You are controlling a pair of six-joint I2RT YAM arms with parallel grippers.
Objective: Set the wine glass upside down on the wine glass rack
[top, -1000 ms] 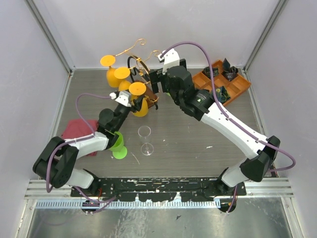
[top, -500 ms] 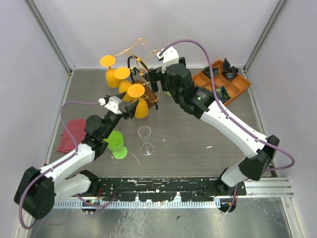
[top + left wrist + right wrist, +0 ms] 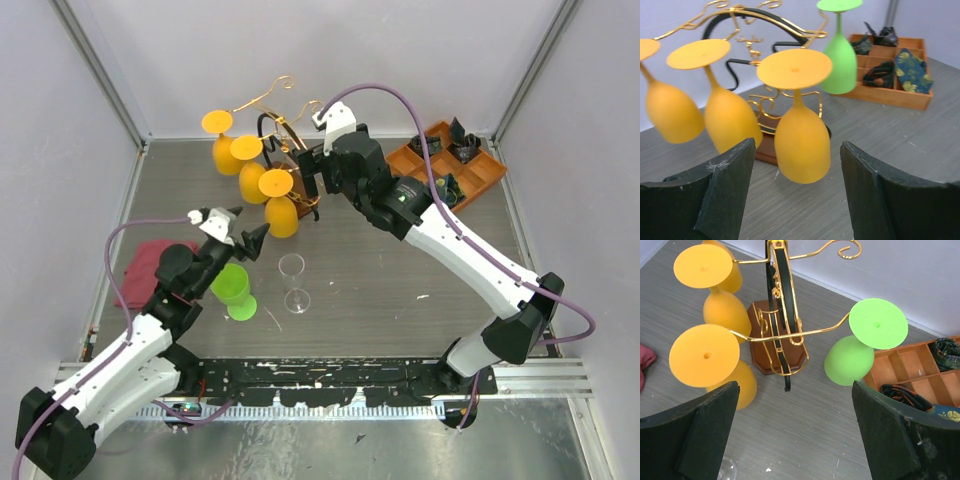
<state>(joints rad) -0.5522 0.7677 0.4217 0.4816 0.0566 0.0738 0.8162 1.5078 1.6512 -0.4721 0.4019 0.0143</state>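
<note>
The orange wine glass (image 3: 801,145) hangs bowl-down from a front arm of the wine glass rack (image 3: 765,357), beside two other orange glasses (image 3: 700,120). A hung green glass (image 3: 849,360) occupies the rack's opposite side. The left gripper (image 3: 248,224) sits just in front of the rack, fingers apart, empty. The right gripper (image 3: 792,390) hovers beside the rack, fingers wide, empty.

We judge this hanging complete. The next move calls for taking the standing green glass (image 3: 235,290) or the clear glass (image 3: 292,282), both in front of the rack, by the stem and inverting it.
</note>
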